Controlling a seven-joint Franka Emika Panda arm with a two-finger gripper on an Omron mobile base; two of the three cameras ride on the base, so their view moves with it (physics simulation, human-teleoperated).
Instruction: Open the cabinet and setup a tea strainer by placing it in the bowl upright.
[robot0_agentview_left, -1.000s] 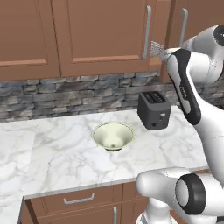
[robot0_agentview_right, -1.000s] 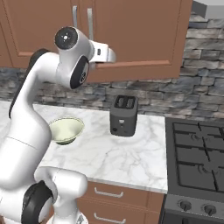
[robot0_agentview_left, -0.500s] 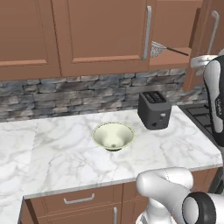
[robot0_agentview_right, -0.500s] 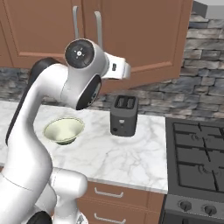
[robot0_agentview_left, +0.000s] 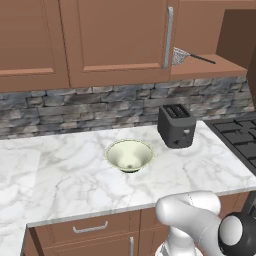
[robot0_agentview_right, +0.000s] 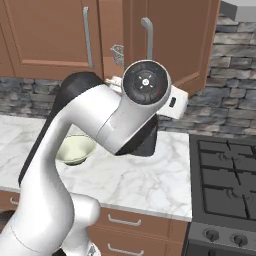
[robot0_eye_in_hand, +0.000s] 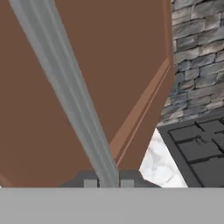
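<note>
Left base view: the cabinet (robot0_agentview_left: 115, 40) stands with its right door swung open, the tea strainer (robot0_agentview_left: 181, 56) on its shelf; the bowl (robot0_agentview_left: 129, 155) sits on the worktop (robot0_agentview_left: 60, 175) beside a black toaster (robot0_agentview_left: 176, 125).

Right base view: the open door (robot0_agentview_right: 170, 40) (handle outward).

Hand view: the pincer (robot0_eye_in_hand: 108, 183) pinches the bar handle (robot0_eye_in_hand: 70, 92).

cabinet (robot0_agentview_left: 120, 40): brown wooden wall unit with recessed-panel doors and long vertical silver bar handles; left door shut, right door (robot0_agentview_right: 172, 40) swung out, inside shelf exposed.
right door handle (robot0_eye_in_hand: 72, 100): silver bar, running between the two dark finger tips in the hand view.
tea strainer (robot0_agentview_left: 181, 56): small silver mesh basket, thin dark straight handle pointing right; lying on the open cabinet's shelf, just beside the shut door's edge.
bowl (robot0_agentview_left: 129, 155): pale cream-green, wide and shallow, upright on the marble bench, empty.
</note>
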